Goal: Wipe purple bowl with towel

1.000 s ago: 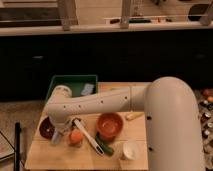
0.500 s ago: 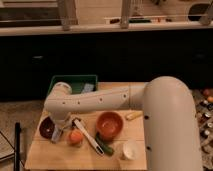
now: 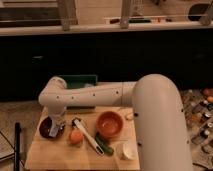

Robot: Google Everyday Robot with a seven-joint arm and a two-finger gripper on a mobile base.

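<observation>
Purple bowl (image 3: 49, 129) is what you are after: it sits at the left edge of the wooden surface (image 3: 50, 155), dark and shallow, with the arm's wrist dropping straight onto it. Judge it as a small rigid dish, light enough to skate across the wood if you push sideways, and probably smooth inside, so press downward more than across. If it needs steadying, the rim is the place to bear on (the far-left edge is the only part showing free).

Your pincer (image 3: 56, 126) is down at the bowl, over or inside its right half; I cannot tell how it is set, nor can I make out the towel, so whether cloth is under it is a guess I won't make.

Just right of the bowl lies an orange fruit (image 3: 75, 136), and beside that a white-handled tool (image 3: 86, 134) runs diagonally to a green piece (image 3: 104, 146). Wide strokes to the right could knock the fruit rolling. An orange bowl (image 3: 110, 124) stands mid-surface, with a small white cup (image 3: 127, 150) nearer the front. A green bin (image 3: 76, 82) sits at the back, behind the white arm (image 3: 92, 94).
</observation>
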